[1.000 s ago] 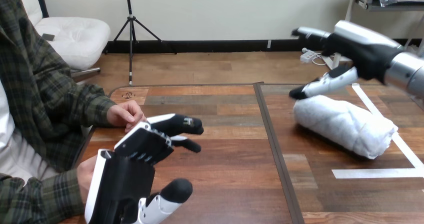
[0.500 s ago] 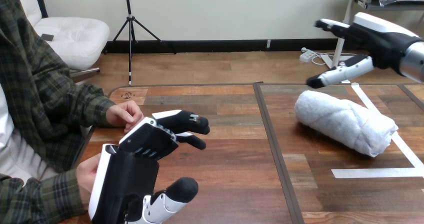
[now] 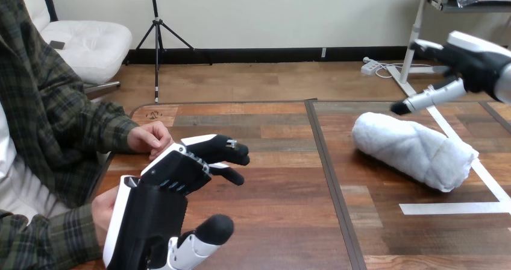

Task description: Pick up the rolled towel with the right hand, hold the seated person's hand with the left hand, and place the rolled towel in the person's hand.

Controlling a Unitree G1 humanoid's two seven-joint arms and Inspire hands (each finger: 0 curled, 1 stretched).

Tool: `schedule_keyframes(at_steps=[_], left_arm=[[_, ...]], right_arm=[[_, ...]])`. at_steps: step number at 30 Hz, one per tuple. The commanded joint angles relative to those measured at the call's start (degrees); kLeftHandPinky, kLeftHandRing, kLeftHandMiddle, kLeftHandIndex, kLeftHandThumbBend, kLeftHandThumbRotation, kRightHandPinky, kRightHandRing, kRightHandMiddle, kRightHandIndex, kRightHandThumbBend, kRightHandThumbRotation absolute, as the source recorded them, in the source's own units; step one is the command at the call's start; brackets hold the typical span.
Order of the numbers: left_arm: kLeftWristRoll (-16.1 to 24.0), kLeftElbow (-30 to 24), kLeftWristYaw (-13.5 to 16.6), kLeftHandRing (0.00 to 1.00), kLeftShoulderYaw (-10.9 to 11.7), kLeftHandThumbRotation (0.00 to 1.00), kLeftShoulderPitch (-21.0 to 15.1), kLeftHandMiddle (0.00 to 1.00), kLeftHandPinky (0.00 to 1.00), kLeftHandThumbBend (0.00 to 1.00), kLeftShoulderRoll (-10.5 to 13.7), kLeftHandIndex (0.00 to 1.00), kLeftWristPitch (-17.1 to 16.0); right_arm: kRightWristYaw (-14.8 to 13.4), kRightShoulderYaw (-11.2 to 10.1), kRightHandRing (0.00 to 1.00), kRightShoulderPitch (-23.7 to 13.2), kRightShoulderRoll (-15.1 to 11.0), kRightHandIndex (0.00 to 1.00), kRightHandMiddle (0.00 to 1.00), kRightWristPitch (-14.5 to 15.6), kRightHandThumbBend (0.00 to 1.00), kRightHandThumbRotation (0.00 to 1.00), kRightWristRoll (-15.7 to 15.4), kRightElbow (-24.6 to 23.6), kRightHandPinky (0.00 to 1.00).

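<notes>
Drawing rightward off the rolled towel, the right hand keeps fingers wide

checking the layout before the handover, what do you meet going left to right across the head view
left hand → dark seam in the table → rolled towel → right hand; the person's hand overlaps the left hand, so it is left out
</notes>
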Motion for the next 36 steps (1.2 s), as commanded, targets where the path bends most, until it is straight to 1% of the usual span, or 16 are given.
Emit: schedule_keyframes(at_steps=[1,3,6,12,16,21,24,25,28,32,35,36], left_arm=[[0.12,-2.62,-0.02,0.63,0.5,0.58,-0.26,0.66,0.5,0.92,-1.08,0.64,-0.23],[-0.07,-2.74,-0.14,0.63,0.49,0.58,-0.12,0.66,0.5,0.92,-0.89,0.64,-0.22],[-0.76,-3.25,-0.3,0.63,0.22,0.58,0.36,0.66,0.5,0.92,-0.65,0.64,0.2],[-0.52,-3.93,-0.04,0.63,0.34,0.58,1.12,0.66,0.5,0.93,-0.68,0.64,0.29],[-0.47,-4.36,-0.04,0.63,0.45,0.58,1.45,0.65,0.5,0.93,-0.47,0.64,0.44],[-0.71,-4.32,-0.19,0.62,0.5,0.57,1.42,0.65,0.5,0.92,-0.5,0.64,0.05],[-0.41,-4.61,-0.06,0.62,0.56,0.57,1.44,0.65,0.5,0.91,-0.67,0.63,-0.08],[-0.11,-4.88,0.09,0.61,0.62,0.57,1.53,0.64,0.49,0.9,-0.72,0.63,0.1],[0.56,-5.48,0.31,0.61,0.75,0.58,1.72,0.64,0.49,0.9,-0.65,0.63,0.5],[0.62,-5.95,0.36,0.6,0.61,0.58,1.93,0.64,0.48,0.89,-0.53,0.63,0.69],[0.7,-6.24,0.43,0.6,0.47,0.58,2.07,0.64,0.48,0.88,-0.62,0.63,0.79],[0.66,-6.2,0.39,0.6,0.41,0.58,2.02,0.64,0.48,0.88,-0.64,0.63,0.78]], right_arm=[[-3.41,0.8,1.0,-5.71,2.2,0.99,1.0,-1.43,1.0,0.43,-0.55,5.32,0.93],[-3.93,1.03,1.0,-6.09,2.58,0.99,1.0,-1.05,1.0,0.43,-0.6,6.64,0.92],[-5.48,1.95,1.0,-6.54,3.1,0.99,1.0,-1.22,1.0,0.42,-1.37,8.86,0.92],[-7.52,3.47,1.0,-6.91,3.9,0.99,0.99,-2.66,1.0,0.44,-2.82,12.05,0.94],[-8.55,4.19,1.0,-7.07,4.86,0.99,0.99,-2.01,1.0,0.43,-3.47,13.72,0.97],[-8.91,4.64,0.99,-7.14,5.78,0.98,0.99,-0.88,0.98,0.4,-3.89,15.61,0.99],[-9.17,5.72,1.0,-7.16,6.38,0.99,0.99,-0.79,0.97,0.41,-4.82,16.13,1.0],[-9.56,5.98,1.0,-7.09,6.77,0.99,0.99,-0.1,0.97,0.41,-5.11,16.54,0.99],[-10.45,6.55,1.0,-6.98,7.91,0.99,0.99,2.2,0.95,0.4,-5.75,17.47,0.97],[-10.76,7.24,0.98,-6.88,8.77,0.99,0.99,3.22,0.94,0.41,-6.48,17.99,0.91],[-11.05,8.22,0.97,-6.77,9.43,0.99,0.99,3.69,0.93,0.42,-7.41,18.38,0.87],[-11.56,8.65,0.97,-6.63,9.82,0.99,0.99,4.16,0.93,0.42,-7.92,18.69,0.86]])
